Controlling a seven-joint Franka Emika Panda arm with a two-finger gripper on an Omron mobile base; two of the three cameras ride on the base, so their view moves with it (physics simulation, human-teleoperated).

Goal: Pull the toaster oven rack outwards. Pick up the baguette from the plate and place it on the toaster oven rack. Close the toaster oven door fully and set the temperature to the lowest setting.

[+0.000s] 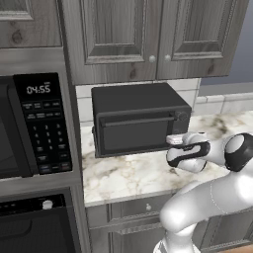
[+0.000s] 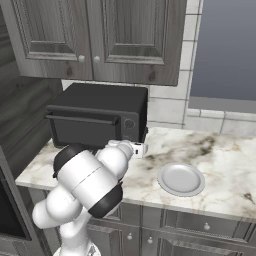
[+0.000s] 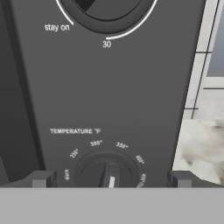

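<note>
marble worktop under grey cabinets, and we're at the last step by the look of it. the toaster oven sits at the back edge of the worktop, hard against the tiled wall, and the toaster oven door looks shut flat against its front. the baguette is not on the plate, which lies bare near the front edge of the worktop, well to the right of the oven, so i judge the bread is inside.

now the gripper is square on to the control strip at the oven's right end, jaws wide apart and clamped on nothing, one fingertip on each side of the temperature dial. the pointer mark sits at the bottom of the knob, and the printed numbers arc over the top, the low ones to the left in the hand view.

to do this well: ease straight in until the tips straddle the knob, keep it centred between them, close firmly, then twist toward the low end until it stops. off-centre contact would likely slip on that round edge. above it sits a timer dial, best left untouched.
</note>
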